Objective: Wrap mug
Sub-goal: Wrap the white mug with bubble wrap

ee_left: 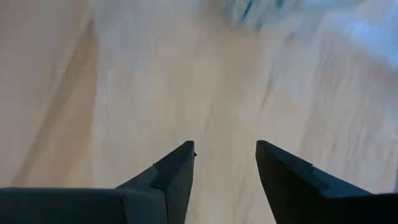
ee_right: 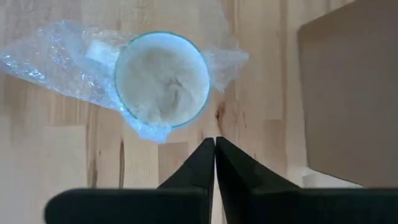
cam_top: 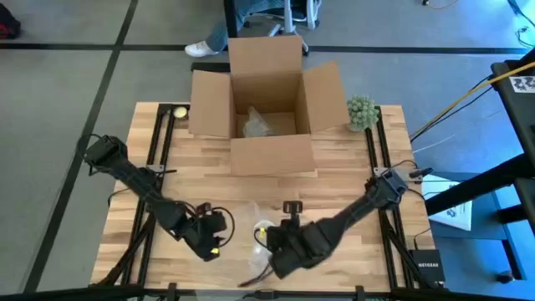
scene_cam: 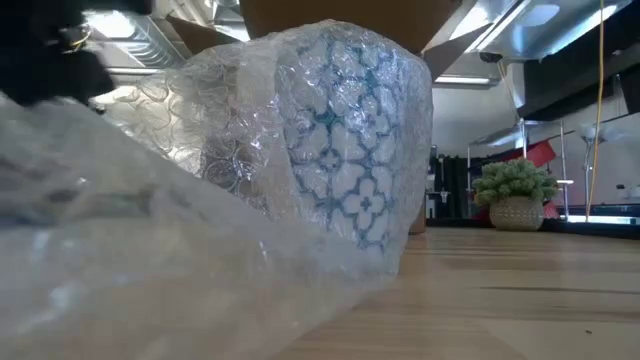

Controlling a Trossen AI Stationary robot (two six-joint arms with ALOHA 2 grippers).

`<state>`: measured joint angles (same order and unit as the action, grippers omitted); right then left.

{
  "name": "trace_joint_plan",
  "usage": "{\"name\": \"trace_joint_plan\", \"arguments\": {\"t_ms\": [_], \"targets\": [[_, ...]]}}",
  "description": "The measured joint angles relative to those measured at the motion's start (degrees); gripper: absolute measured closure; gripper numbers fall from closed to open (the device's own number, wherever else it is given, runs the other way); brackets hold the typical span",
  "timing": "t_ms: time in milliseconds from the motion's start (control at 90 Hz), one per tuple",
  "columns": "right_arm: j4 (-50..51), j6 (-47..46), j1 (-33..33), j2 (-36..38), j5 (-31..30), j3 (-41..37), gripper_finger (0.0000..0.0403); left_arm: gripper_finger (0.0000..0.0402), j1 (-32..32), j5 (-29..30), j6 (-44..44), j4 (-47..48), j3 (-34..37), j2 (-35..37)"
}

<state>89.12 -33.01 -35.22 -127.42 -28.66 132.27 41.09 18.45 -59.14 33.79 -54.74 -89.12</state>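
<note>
The blue-patterned mug (ee_right: 163,79) stands upright on the tabletop (ee_right: 261,112), bubble wrap (ee_right: 56,62) loosely around it, the right claw (ee_right: 215,144) closed empty above, the left claw (ee_left: 225,155) parted nearby, likely to tuck wrap

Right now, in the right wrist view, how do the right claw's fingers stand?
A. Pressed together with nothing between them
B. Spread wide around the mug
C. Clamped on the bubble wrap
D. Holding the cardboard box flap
A: the right claw shows its two fingertips touching above bare wood, short of the mug and its bubble wrap.
</note>
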Motion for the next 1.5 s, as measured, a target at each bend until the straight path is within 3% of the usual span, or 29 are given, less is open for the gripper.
{"name": "trace_joint_plan", "arguments": {"t_ms": [244, 444, 678, 844, 1056, 1167, 1333, 1422, 1500], "targets": [[0.71, -10.68, -3.15, 1.44, -6.45, -9.47, 0.0402, 0.0245, 7.21, 0.1, -21.56, 7.12, 0.0, 0.0], [0.9, -23.99, -5.22, 1.29, -15.88, -16.94, 0.0402, 0.0245, 10.4, 2.84, -34.99, 10.16, 0.48, -0.09], [0.46, -37.6, -7.94, 1.33, -20.61, -24.2, 0.0402, 0.0245, 11.94, -4.25, -46.43, 8.01, 4.71, -0.53], [-0.09, -43.61, -9.22, 1.29, -23.55, -28.18, 0.0402, 0.0245, 10.76, -9.61, -41.58, 5.03, 5.68, -0.92], [-1.01, -43.26, -9.01, 1.28, -23.49, -28.87, 0.0402, 0.0245, 7.16, -11.4, -32.37, 4.17, 5.67, -3.7], [-0.96, -43.23, -9.01, 1.29, -24.37, -28.87, 0.0402, 0.0251, 3.66, -15.75, -25.63, 3.07, 5.44, -6.52], [-0.85, -43.15, -9.01, 1.27, -24.32, -28.87, 0.0402, 0.033, 1.26, -19.51, -21.24, 3.86, 5.14, -7.72], [-0.8, -43.02, -9.01, 1.27, -24.26, -28.87, 0.0402, 0.0386, 1.67, -16.7, -19.88, 5.9, 3.44, -6.56], [-0.76, -42.95, -9.01, 1.27, -24.26, -28.87, 0.0402, 0.0393, 2.51, -12.79, -19.63, 7.84, 2.14, -4.86]]}}
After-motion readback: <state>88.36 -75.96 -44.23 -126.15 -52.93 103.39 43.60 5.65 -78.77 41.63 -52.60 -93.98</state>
